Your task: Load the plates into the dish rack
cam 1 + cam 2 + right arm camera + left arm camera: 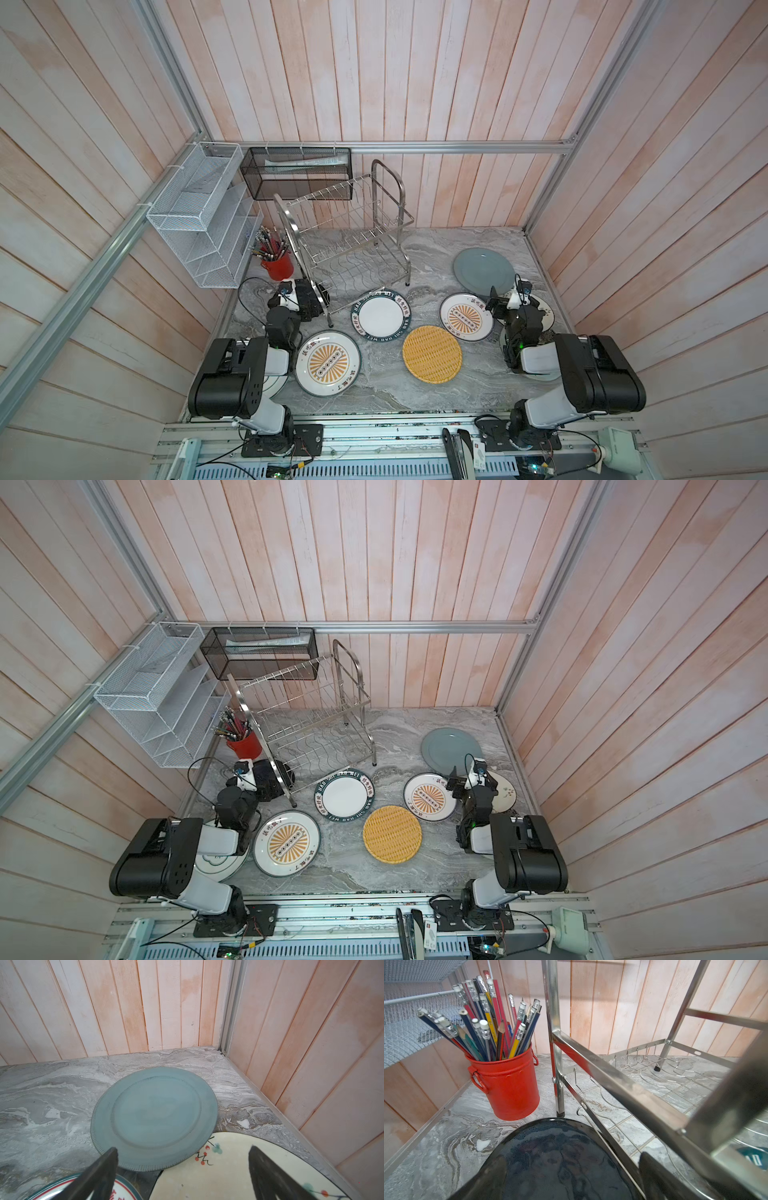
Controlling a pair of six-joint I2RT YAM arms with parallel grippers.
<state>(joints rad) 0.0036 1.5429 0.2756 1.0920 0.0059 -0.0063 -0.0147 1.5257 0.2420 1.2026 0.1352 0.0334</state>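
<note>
At the back left of a marble tabletop (pixel 432 257) stands the steel dish rack (pixel 353 226), with every dish lying flat outside it. The left gripper (pixel 572 1156), jaws spread wide and empty, hovers over a dark glazed plate (pixel 560 1142) just beside the rack's front leg, whose rails cross in front; a red pencil bucket (pixel 510 1088) stands close by. The right gripper (pixel 182 1149), equally agape, hangs above a cream floral plate whose rim touches a grey-blue plate. Between the two grippers lie a sunburst plate (pixel 328 362), a lettered-rim plate (pixel 381 316), a yellow woven plate (pixel 432 354) and a second sunburst plate (pixel 466 317). A white mesh organiser (pixel 199 220) and a black mesh basket (pixel 297 172) hang on the wall.
</note>
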